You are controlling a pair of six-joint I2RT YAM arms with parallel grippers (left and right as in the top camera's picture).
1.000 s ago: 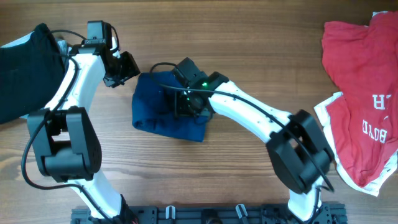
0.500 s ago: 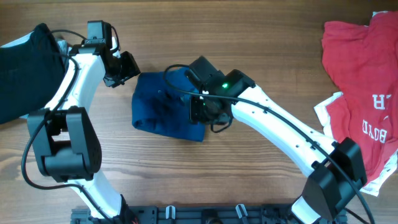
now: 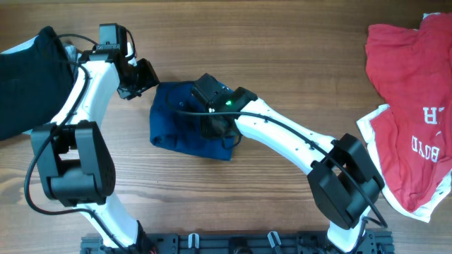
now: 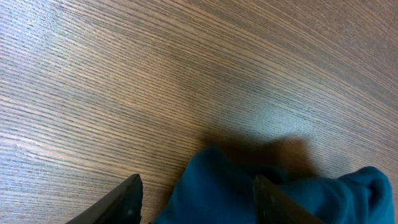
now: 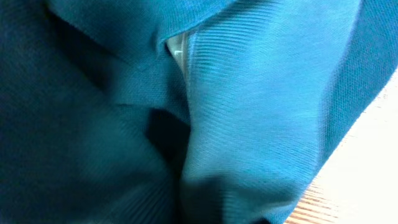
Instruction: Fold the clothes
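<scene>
My left gripper (image 3: 145, 76) sits at the upper left corner of the dark blue shirt (image 3: 176, 127). In my left wrist view its two black fingertips (image 4: 127, 198) stand apart, with a rounded lobe of the blue cloth lying between them. There is bare wood between the cloth and the left finger, so these jaws are open and pinch nothing.

My right gripper (image 3: 212, 125) is pressed down into the middle of the same shirt. From above my own wrist hides the fingers, and my right wrist view is filled with cloth, so I cannot tell whether those jaws are apart or closed on the fabric.

The shirt lies in the middle of the table (image 3: 282, 42) as a bunched, roughly square heap, soft and rumpled, with rounded edges. Close up its knit shows a fine rib. Thick folds cross one another with deep shadow between them, and a thin pale sliver (image 5: 177, 50) shows inside one fold.

The table is brown wood with long straight grain, matt with a soft sheen.

A red shirt (image 3: 409, 106) is spread loosely at the far right edge, creased, with white lettering (image 3: 424, 134) on it. A black garment (image 3: 25, 77) lies heaped at the far left, beside my left arm.
</scene>
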